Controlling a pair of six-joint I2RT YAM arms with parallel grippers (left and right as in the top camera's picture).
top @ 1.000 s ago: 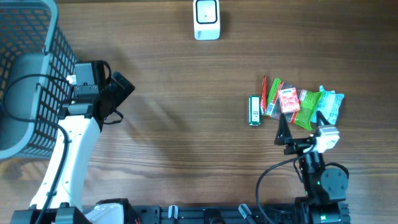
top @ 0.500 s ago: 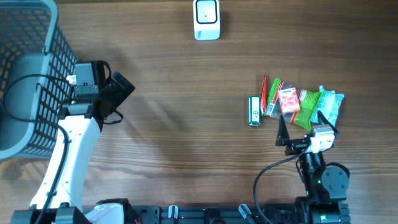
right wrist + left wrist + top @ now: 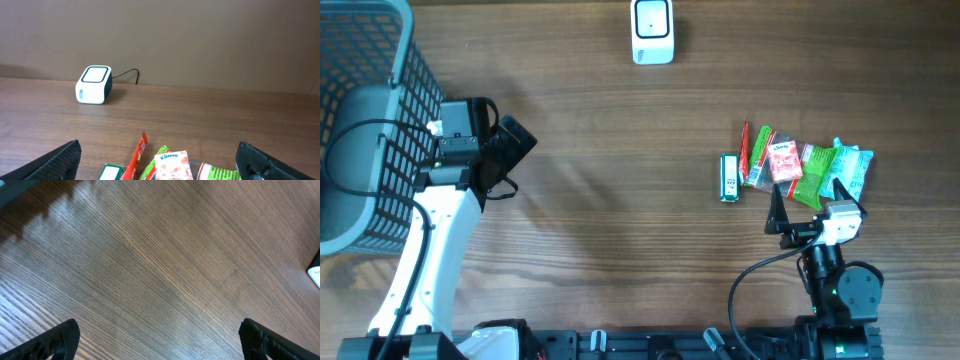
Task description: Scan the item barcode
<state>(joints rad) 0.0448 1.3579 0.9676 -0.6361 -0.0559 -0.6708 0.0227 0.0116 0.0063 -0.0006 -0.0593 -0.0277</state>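
The white barcode scanner (image 3: 652, 30) sits at the table's far edge and also shows in the right wrist view as scanner (image 3: 93, 84). A pile of items lies at the right: a small green box (image 3: 729, 178), a red stick pack (image 3: 745, 150), a Kleenex pack (image 3: 784, 160), a green packet (image 3: 812, 172) and a teal packet (image 3: 853, 168). My right gripper (image 3: 807, 205) stands open just in front of the pile, with nothing between its spread fingers. My left gripper (image 3: 512, 145) is open over bare wood, holding nothing.
A grey mesh basket (image 3: 360, 120) stands at the far left, close behind the left arm. A black cable (image 3: 127, 74) runs from the scanner toward the wall. Bare wood lies between the two arms.
The right gripper has shifted slightly near the pile's front edge. The left arm and the items have not moved.
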